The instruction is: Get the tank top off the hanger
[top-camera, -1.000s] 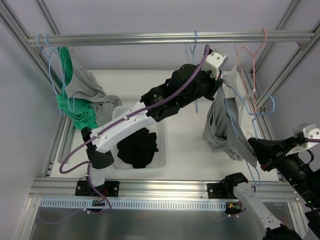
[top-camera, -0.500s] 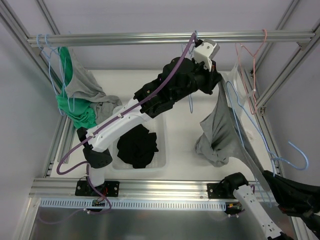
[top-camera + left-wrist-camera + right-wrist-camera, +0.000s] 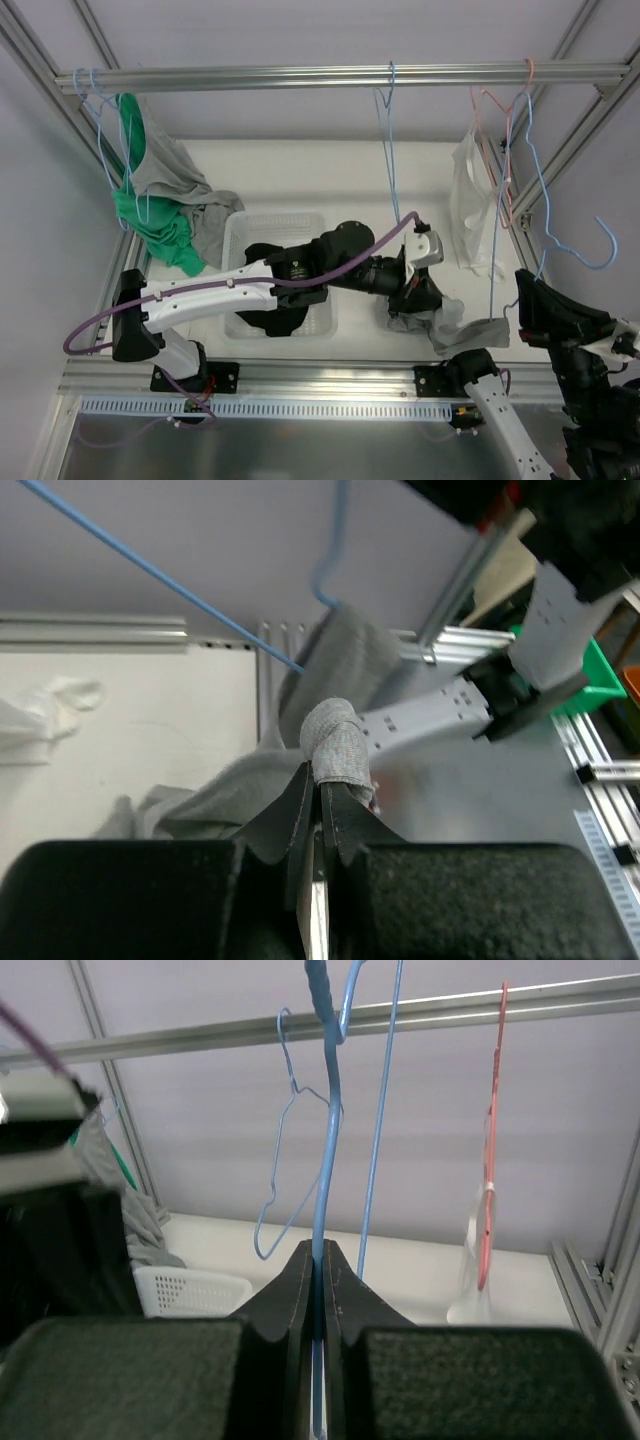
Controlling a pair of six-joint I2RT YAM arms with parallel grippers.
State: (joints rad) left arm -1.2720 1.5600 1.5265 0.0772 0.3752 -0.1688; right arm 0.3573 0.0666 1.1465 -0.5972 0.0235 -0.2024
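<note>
The grey tank top (image 3: 440, 325) hangs bunched above the white table near the front edge. My left gripper (image 3: 422, 292) is well above the table, shut on a fold of the tank top (image 3: 338, 745). My right gripper (image 3: 522, 298) at the right front is shut on the wire of a blue hanger (image 3: 528, 160), which stands tall above it. In the right wrist view the blue hanger (image 3: 326, 1110) runs straight up from the closed jaws of that gripper (image 3: 320, 1258). The hanger's lower end reaches the cloth's edge; I cannot tell whether it is still threaded through.
A white basket (image 3: 240, 228) with black clothes sits at centre left. Green and grey garments (image 3: 150, 200) hang at the left. An empty blue hanger (image 3: 390, 130) and a pink hanger (image 3: 490, 110) with a pale garment hang from the top rail (image 3: 300, 75).
My left gripper has moved away from the rail and a little down, pulling the tank top down with it. The right gripper has swung the blue hanger upright.
</note>
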